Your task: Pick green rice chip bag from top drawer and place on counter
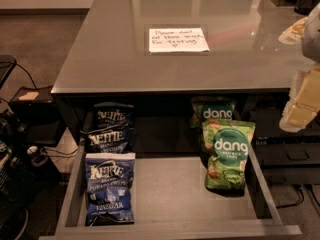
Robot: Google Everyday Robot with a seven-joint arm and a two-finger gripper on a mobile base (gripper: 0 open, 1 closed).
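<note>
Three blue Kettle bags (110,184) are lying along the left side of the top drawer (175,194), which is standing open under the tabletop (115,54). Green rice chip bag (227,156) is lying at the drawer's right side: glossy light green, dark round "dang" logo facing up, overlapping a second dang bag (215,111) behind. Gripper (301,101) is hanging beyond the drawer's right wall, higher up; it is fully open. Approach step, judging; next move is calling for descending leftward onto the bag.
</note>
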